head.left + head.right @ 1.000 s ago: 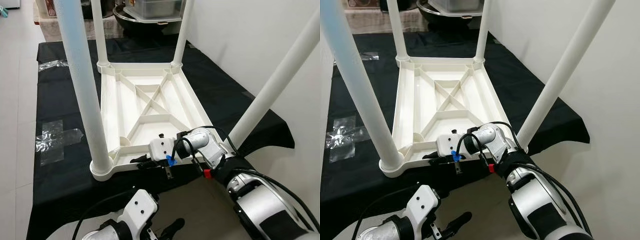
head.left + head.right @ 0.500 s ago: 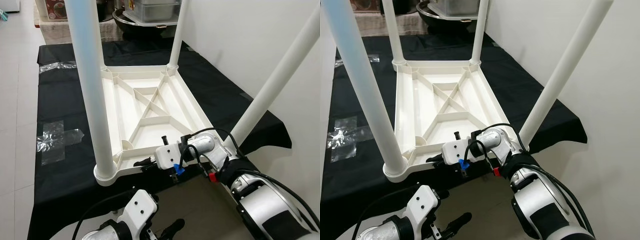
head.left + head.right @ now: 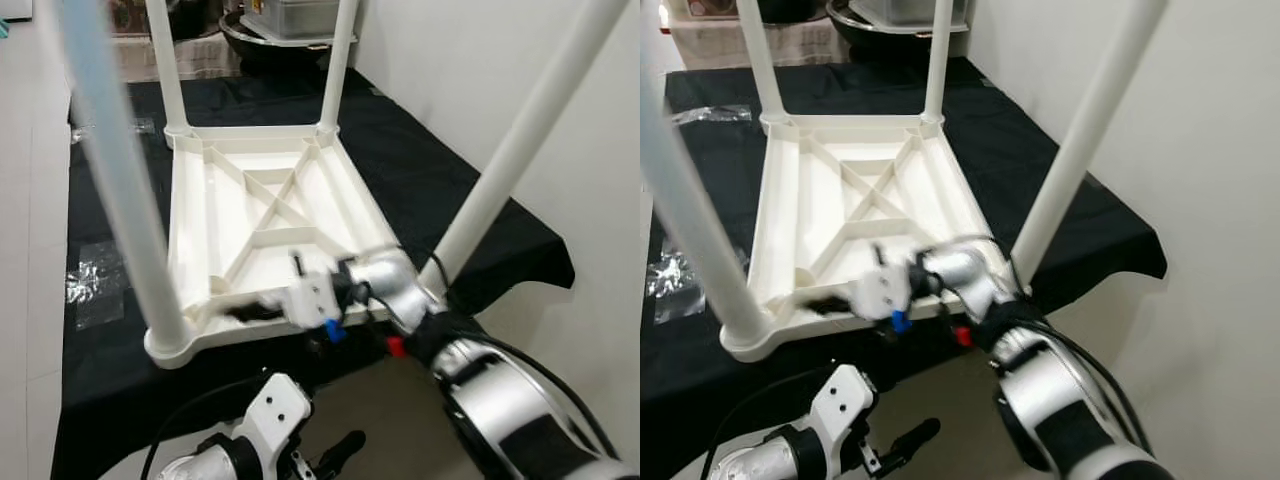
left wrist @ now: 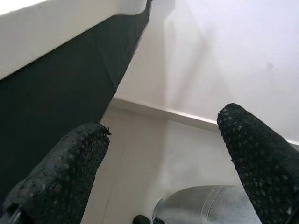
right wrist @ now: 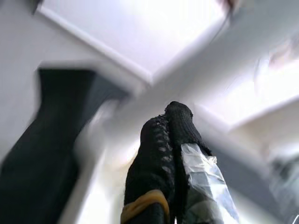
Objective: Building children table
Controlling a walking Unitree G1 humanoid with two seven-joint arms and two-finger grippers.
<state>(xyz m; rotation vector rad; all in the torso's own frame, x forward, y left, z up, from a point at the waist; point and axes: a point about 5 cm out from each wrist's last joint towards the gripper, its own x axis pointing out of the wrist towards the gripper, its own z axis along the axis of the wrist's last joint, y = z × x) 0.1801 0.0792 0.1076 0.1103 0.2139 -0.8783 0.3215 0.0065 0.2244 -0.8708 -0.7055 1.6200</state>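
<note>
1. A black cloth (image 3: pixel 100 370) covers a low surface beside a white wall (image 3: pixel 480 60); clear plastic wrapping (image 3: pixel 95 290) lies on the cloth at the left, and containers stand at the far end.

2. The children's table (image 3: pixel 270 210) lies upside down on the cloth, ribbed underside up, with its four white legs (image 3: pixel 110 190) rising from the corners.

3. The right gripper (image 3: pixel 250 312) reaches along the table's near rim, its fingers pressed together; a scrap of clear plastic sits against them, and whether it is pinched I cannot tell. The picture is blurred here.

4. The left gripper (image 4: pixel 163 154) hangs low at the near edge, fingers spread apart on nothing.

5. The step appears to be shifting or turning the assembled table. To do it well, the pull should stay low and steady on the rim, since the tall legs could tip the frame or drag the cloth.

6. The table is plain white plastic with a crossed brace between two bars.
</note>
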